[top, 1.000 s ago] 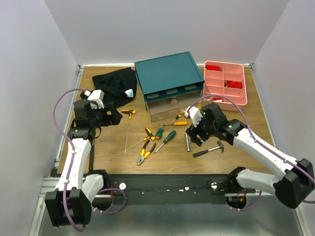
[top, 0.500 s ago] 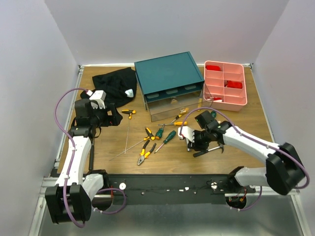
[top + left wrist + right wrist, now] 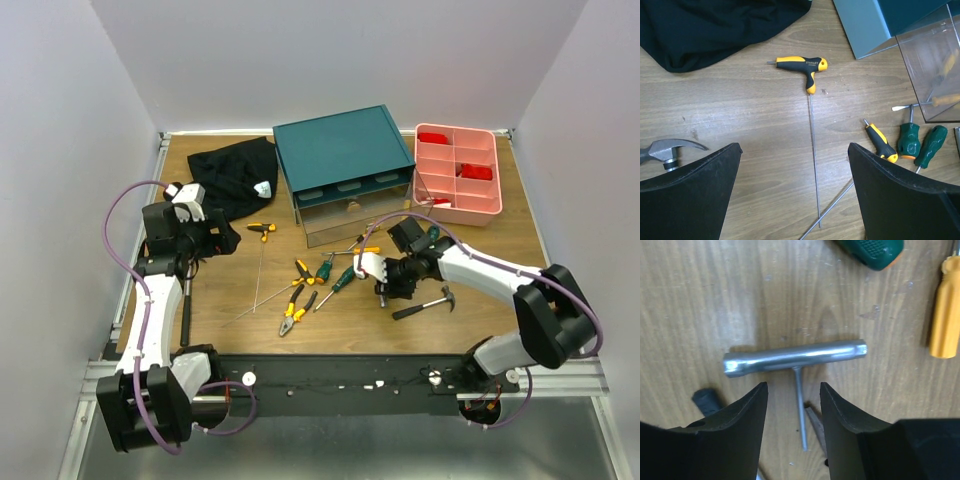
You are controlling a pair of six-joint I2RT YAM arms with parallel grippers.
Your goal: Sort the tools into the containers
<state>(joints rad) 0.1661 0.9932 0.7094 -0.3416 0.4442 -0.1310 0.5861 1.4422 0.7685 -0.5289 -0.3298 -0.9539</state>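
Note:
A steel T-shaped wrench (image 3: 795, 356) lies on the wood with its thin stem between the fingers of my right gripper (image 3: 792, 386). The jaws are open, with a gap on each side of the stem. In the top view that right gripper (image 3: 384, 290) is low over the table, just left of a black-handled hammer (image 3: 425, 303). My left gripper (image 3: 794, 147) is wide open and empty above the shaft of a yellow-and-black T-handle key (image 3: 802, 64). Behind stand the teal drawer cabinet (image 3: 345, 150) and the pink tray (image 3: 465, 212).
Green screwdrivers (image 3: 343, 279), pliers (image 3: 293, 310) and thin rods (image 3: 258, 275) lie mid-table. A clear drawer (image 3: 935, 75) sticks out in front of the cabinet. A black cloth (image 3: 235, 175) is at back left. A second hammer head (image 3: 670, 150) lies by my left finger.
My right gripper dropped down and leftward onto the T-shaped wrench and narrowed its jaws around the stem. The left arm drew back slightly to the left, still wide open.

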